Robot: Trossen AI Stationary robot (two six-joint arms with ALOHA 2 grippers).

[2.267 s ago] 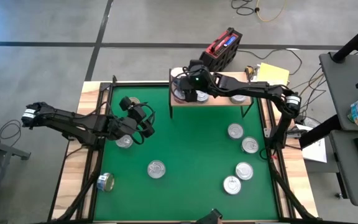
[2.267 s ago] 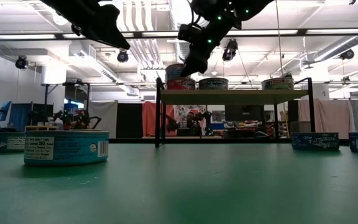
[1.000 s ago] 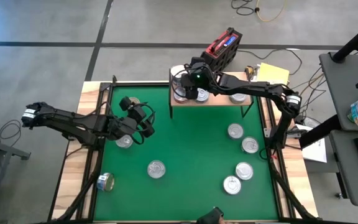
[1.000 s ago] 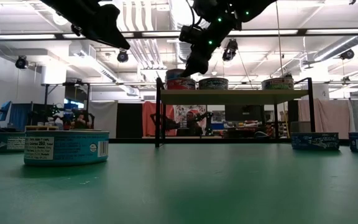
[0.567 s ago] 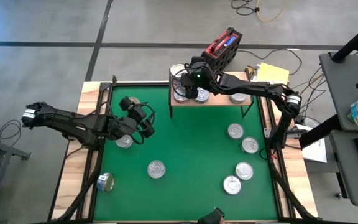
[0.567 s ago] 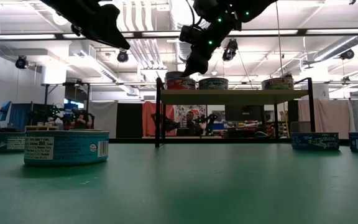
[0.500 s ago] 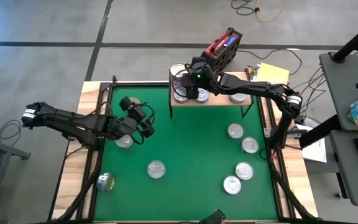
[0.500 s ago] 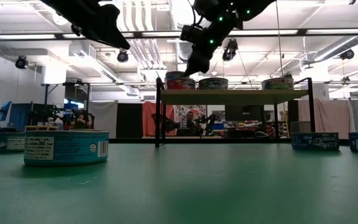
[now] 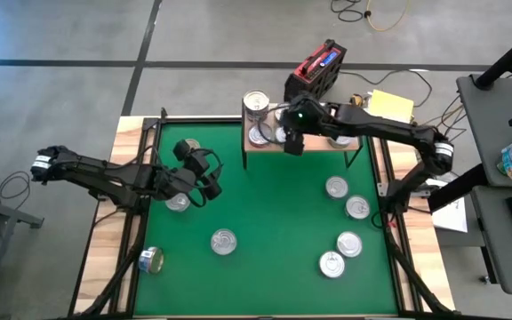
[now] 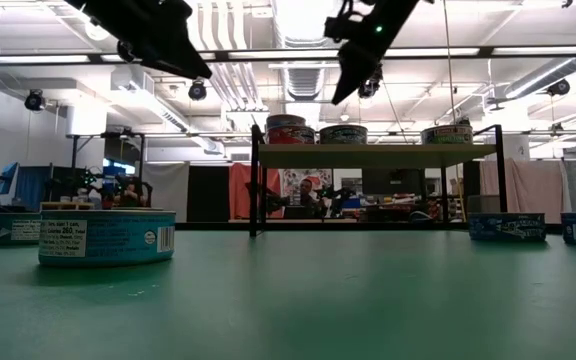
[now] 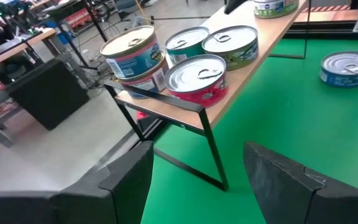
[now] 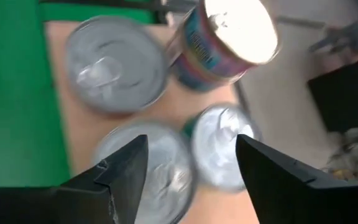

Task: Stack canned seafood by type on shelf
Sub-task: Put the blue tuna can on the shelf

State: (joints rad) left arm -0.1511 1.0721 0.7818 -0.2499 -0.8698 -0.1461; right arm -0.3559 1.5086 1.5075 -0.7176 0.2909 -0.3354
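The shelf [image 9: 314, 145] stands at the mat's far edge with several cans of seafood on it. At its left end two cans are stacked [image 9: 256, 101] [image 11: 132, 57] [image 12: 227, 36]; single cans [image 11: 197, 77] [image 12: 114, 62] sit beside them. My right gripper [image 9: 290, 146] [image 10: 342, 92] [image 12: 191, 168] hangs open above the shelf's middle, right of the stack, with nothing between its fingers. My left gripper [image 9: 212, 178] [image 11: 194, 180] hovers open above the mat's left half, pointing at the shelf, over a loose can [image 9: 178, 203].
Loose cans lie on the green mat [image 9: 274, 204]: several at the right [image 9: 337, 187] [image 9: 349, 244], one near the middle [image 9: 224, 241], one on its side at the near left [image 9: 152, 260]. A red-and-black case [image 9: 320, 67] sits behind the shelf.
My right gripper has drawn away from the two-can stack at the shelf's left end, going up and toward the table's right, and its wrist has rolled. The top can stays on the stack, now uncovered.
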